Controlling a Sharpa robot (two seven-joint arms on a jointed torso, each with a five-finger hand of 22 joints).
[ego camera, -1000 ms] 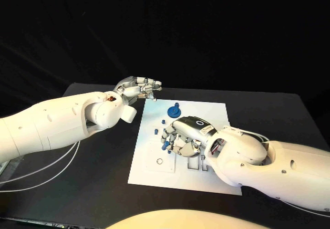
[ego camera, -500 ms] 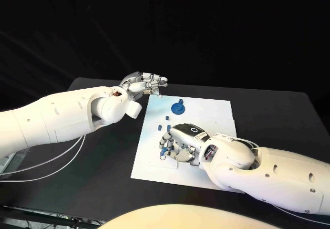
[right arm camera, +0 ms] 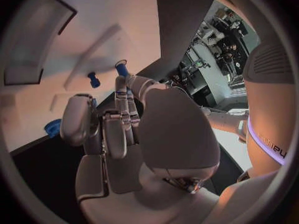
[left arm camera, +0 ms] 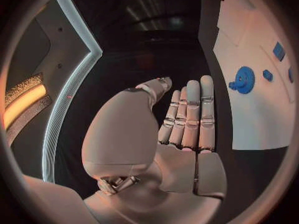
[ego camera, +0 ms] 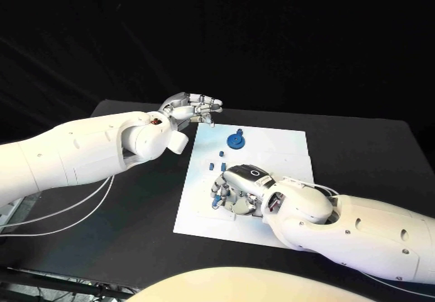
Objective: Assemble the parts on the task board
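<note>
Right hand (ego camera: 237,189) pinches a blue part (right arm camera: 121,67) over the board (ego camera: 281,148); left hand (ego camera: 192,107) empty, fingers straight, beside the gear (ego camera: 236,139)

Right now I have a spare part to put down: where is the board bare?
The board is bare along its near left edge, and at its far right corner beside the gear. The middle is crowded: the right hand is over small parts.
</note>
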